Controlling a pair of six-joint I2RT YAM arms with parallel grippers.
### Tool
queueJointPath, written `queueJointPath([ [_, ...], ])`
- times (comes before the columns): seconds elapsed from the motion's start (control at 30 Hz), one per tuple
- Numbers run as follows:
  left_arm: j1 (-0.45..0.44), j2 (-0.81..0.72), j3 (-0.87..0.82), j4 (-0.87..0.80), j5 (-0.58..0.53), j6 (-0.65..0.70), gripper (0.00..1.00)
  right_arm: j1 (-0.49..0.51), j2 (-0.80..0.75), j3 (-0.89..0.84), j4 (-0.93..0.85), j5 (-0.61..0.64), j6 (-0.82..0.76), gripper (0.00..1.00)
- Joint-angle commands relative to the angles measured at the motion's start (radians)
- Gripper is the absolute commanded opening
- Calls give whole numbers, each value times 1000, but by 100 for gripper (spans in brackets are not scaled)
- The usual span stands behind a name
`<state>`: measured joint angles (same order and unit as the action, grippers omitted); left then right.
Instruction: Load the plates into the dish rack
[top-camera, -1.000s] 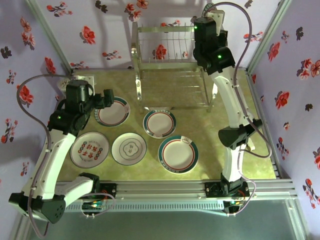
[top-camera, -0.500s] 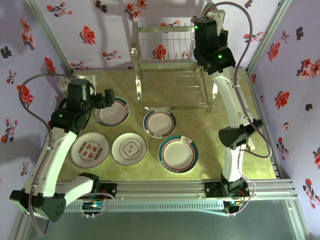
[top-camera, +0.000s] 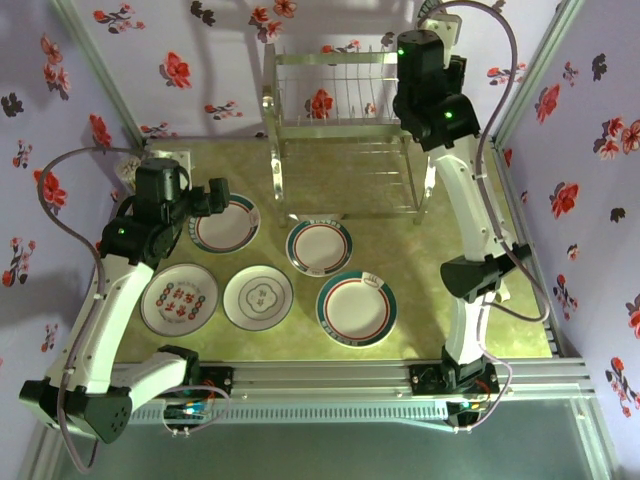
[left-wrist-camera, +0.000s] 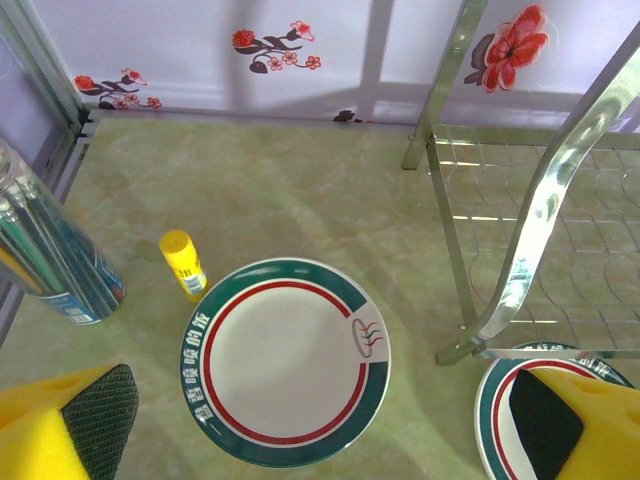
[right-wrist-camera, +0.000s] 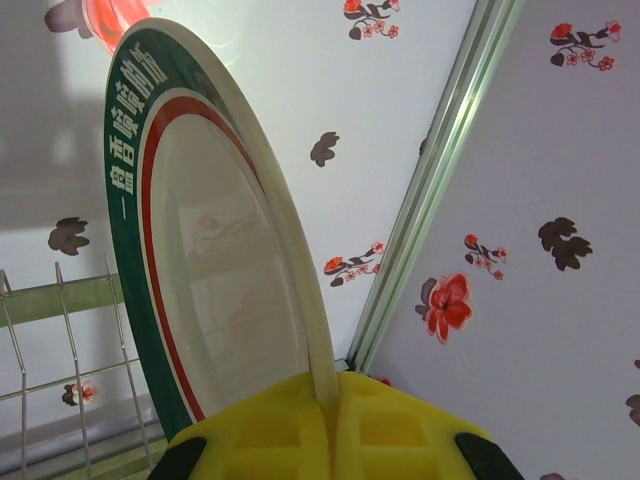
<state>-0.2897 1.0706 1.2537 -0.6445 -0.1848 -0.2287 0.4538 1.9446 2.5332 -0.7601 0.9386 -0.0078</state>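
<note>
Bright even light, soft shadows, glare on the dish rack (left-wrist-camera: 540, 200).

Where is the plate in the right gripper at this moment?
In the right wrist view, the green-and-red-rimmed plate stands on edge, pinched at its rim by the right gripper, at the dish rack's right end, by the corner post.

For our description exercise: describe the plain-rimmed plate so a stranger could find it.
From the dish rack at the far side, come to the front row of three plates. It is the middle plate: the red-patterned plate and the green-banded plate flank it, but its rim is bare, with one centre motif.
</note>
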Motion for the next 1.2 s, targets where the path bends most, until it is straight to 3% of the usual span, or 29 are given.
queueJointPath([
  [0.0,3,4,15,9,-18,5,100,-9,-34,8,66,41,-3,0],
  [1.17,4,-5,-17,7,-19,21,100,1,-4,-81,-39,-15,172,0],
])
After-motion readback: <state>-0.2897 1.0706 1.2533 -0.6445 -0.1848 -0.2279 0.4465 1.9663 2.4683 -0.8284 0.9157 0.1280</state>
